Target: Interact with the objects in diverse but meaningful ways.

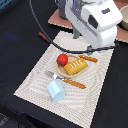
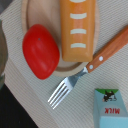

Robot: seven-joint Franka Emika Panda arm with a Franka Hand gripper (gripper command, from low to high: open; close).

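Tomato (image 1: pixel 62 59) and yellow bread block (image 1: pixel 76 66) share a wooden plate (image 1: pixel 64 73) at centre frame — blue milk carton (image 1: pixel 55 90) lower left; gripper fingers hidden — cannot tell.

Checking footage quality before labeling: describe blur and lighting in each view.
Exterior view: soft and low in detail, the arm's white housing bright, the fork smeared. Wrist view: close and mildly blurred, with a faint sheen on the tomato; the carton's lettering stays readable.
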